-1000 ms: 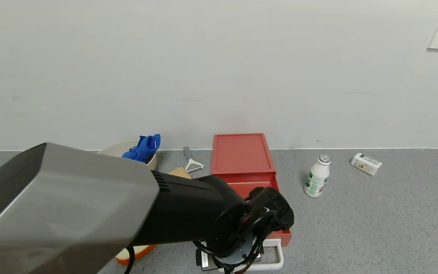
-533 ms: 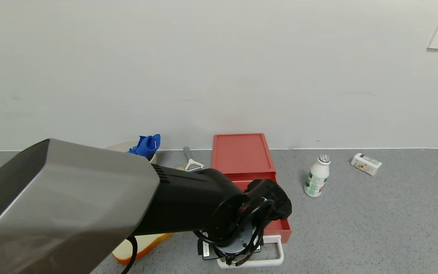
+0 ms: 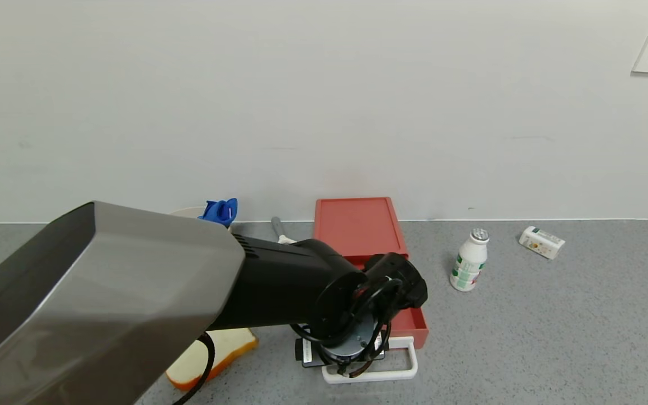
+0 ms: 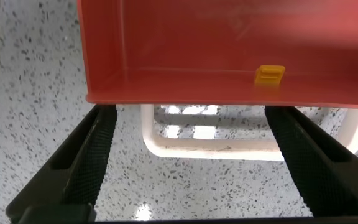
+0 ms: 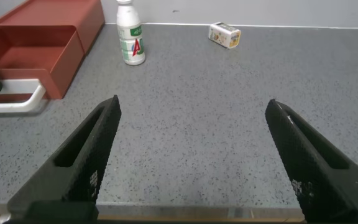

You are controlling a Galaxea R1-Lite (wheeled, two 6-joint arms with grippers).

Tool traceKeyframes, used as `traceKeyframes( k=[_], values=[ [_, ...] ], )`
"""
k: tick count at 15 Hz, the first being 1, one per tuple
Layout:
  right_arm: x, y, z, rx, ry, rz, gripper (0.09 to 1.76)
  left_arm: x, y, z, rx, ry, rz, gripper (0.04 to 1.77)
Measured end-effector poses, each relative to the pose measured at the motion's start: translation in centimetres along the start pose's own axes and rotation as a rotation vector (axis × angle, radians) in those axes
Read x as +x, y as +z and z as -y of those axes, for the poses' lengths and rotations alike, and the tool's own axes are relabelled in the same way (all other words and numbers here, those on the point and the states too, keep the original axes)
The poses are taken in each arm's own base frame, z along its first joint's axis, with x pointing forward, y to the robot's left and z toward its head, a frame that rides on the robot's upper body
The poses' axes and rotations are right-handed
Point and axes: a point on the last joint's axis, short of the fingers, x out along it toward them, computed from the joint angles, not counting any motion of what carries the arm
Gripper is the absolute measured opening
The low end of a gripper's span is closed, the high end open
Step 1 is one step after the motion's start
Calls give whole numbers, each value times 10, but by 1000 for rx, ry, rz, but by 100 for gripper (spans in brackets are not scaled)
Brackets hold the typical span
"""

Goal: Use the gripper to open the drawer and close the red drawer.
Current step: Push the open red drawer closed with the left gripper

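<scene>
In the head view the left tool hangs at the end of the thick grey and black arm, low over the white loop handle of the red drawer, which stands pulled partway out of its flat red case toward the robot on the grey speckled table; the case's back is against the wall. Beside the case lie a peeler, a bowl holding a blue cloth, and a slice of bread nearer the robot, while a white bottle stands on the drawer's other side with a small carton lying beyond it. In the left wrist view the left tool's fingers are spread wide, one left of the handle and the other partway along it, the drawer's open tray just past them. In the right wrist view the right tool is open over bare table, with the drawer, bottle and carton ahead of it
</scene>
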Motion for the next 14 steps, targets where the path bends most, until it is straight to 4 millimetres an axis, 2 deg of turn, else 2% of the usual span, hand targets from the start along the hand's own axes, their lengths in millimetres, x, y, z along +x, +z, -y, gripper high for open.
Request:
traceKeyframes(
  k=[14],
  values=[
    [0,0,0,0,0,0,171,8,31,-1,41,-2,53,172]
  ],
)
